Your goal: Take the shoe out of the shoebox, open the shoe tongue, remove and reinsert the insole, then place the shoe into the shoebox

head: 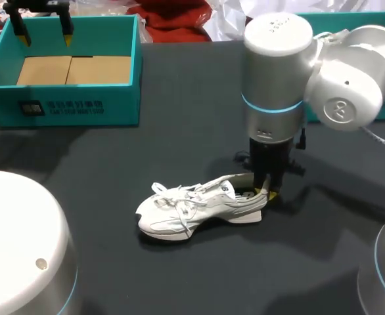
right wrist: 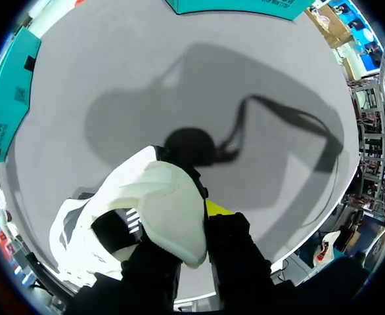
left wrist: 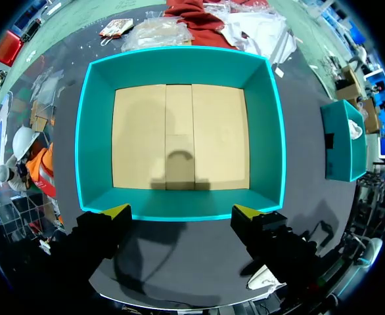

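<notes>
White single shoe (head: 199,209), heel pinched by right jaws; left jaws gape empty over one shoebox (head: 123,105).

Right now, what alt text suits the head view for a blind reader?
A white shoe sits on a black table, its heel gripped by the right claw. At the far left, the left claw hangs open over an empty teal shoebox.

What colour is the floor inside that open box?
Plain tan cardboard floor inside the teal shoebox; left wrist view shows it best.
</notes>
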Motion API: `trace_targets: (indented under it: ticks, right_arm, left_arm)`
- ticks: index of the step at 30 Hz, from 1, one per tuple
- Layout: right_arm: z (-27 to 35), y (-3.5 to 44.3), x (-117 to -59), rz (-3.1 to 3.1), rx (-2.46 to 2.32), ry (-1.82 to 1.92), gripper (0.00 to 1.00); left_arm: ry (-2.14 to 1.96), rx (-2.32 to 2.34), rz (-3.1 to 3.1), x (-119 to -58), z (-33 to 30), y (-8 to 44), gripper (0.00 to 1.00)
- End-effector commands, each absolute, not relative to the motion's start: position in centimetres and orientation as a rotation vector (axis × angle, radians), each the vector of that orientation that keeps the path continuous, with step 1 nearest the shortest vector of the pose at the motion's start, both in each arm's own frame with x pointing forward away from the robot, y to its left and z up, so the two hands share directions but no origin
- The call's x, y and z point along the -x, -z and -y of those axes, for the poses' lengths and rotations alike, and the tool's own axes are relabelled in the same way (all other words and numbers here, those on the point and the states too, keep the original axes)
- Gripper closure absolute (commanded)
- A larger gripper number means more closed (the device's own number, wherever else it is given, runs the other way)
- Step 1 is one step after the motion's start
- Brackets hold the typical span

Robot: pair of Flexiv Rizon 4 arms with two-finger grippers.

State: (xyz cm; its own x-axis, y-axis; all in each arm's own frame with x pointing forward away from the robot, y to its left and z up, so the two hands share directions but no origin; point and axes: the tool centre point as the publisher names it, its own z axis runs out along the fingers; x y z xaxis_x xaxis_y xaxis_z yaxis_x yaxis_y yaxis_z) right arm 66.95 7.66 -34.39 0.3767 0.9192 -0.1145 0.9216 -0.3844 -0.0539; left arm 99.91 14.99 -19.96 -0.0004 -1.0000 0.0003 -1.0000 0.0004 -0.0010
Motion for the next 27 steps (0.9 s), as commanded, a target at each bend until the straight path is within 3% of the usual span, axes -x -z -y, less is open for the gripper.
trace_targets:
  ticks: [1,27]
  right_arm:
    - [-10.0,35.3,-66.5,-1.567,-2.591,0.238,1.00]
    - [-10.1,36.6,-65.5,-1.465,-2.621,0.239,1.00]
  left_arm:
    - [0.001,2.221,-2.222,-99.9,-15.0,20.0,0.00]
    - [0.001,2.221,-2.222,-99.9,-15.0,20.0,0.00]
